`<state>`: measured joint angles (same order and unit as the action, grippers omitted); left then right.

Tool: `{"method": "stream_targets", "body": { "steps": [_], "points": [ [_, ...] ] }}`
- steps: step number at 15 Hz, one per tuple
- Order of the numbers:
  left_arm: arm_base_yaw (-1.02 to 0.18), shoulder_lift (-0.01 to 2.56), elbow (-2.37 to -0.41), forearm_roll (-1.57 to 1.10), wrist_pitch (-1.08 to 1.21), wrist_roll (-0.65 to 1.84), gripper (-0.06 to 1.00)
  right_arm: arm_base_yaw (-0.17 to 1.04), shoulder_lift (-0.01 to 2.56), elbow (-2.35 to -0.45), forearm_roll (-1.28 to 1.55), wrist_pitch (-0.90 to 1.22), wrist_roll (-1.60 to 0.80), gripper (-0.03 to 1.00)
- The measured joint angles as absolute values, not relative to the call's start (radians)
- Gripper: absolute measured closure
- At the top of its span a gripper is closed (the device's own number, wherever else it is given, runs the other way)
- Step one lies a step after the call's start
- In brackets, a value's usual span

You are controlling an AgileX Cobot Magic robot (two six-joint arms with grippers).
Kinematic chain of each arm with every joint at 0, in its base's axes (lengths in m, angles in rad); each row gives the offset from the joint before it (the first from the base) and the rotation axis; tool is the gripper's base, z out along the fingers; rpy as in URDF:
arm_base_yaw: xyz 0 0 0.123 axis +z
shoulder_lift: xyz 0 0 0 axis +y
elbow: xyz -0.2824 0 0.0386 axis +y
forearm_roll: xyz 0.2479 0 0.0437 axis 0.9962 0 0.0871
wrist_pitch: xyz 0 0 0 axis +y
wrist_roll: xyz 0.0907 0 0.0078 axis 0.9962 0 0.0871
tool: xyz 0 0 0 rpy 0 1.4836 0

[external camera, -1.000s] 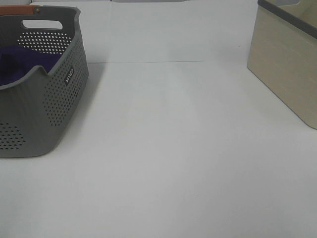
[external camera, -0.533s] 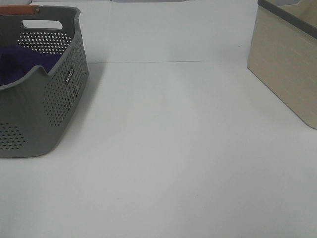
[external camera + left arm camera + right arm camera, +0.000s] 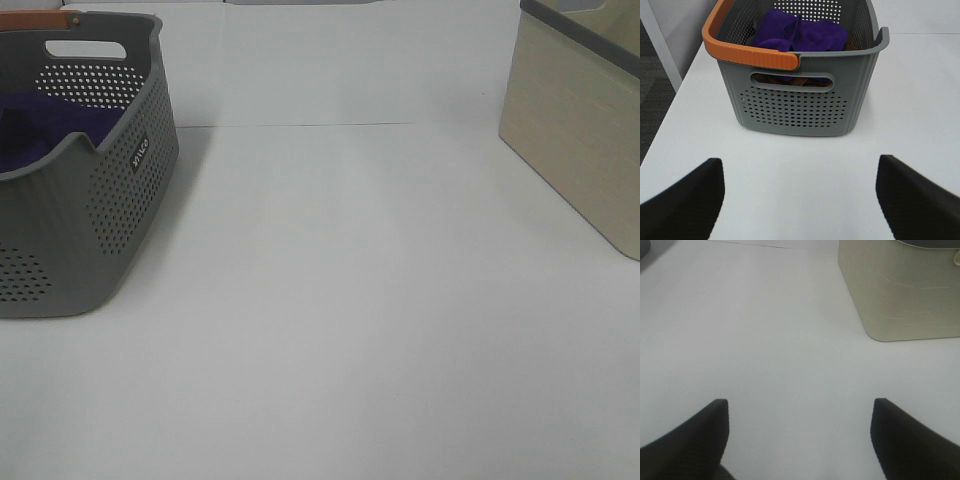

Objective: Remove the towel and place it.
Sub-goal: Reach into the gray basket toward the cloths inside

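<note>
1. You see the deep purple soft cloth towel [image 3: 805,34] lying crumpled inside the grey perforated plastic basket [image 3: 795,112] (orange handle [image 3: 750,52] on the near rim).
2. Your left gripper [image 3: 799,197] is spread wide and empty over the white table [image 3: 790,165], facing the basket.
3. Your right gripper [image 3: 799,435] is likewise spread, holding nothing, near the beige rectangular bin [image 3: 900,295].

In the high view you see only part of the towel [image 3: 50,130] — the wall of the basket [image 3: 120,220] hides the rest. The left edge cuts the basket, the right edge the beige bin [image 3: 570,140].
</note>
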<state>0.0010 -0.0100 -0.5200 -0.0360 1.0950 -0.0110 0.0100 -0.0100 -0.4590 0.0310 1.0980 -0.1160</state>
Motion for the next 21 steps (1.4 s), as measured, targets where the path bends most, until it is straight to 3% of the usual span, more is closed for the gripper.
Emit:
{"method": "stream_targets", "body": {
  "steps": [11, 21],
  "points": [
    [0.001, 0.01, -0.532, -0.031, 1.082, -0.013, 0.18, 0.01, -0.01, -0.459, 0.028, 1.098, -0.116, 0.26],
    [0.001, 0.535, -0.734, 0.061, 0.86, -0.013, 0.18, 0.01, -0.01, -0.459, 0.028, 1.098, -0.107, 0.26]
  ]
}}
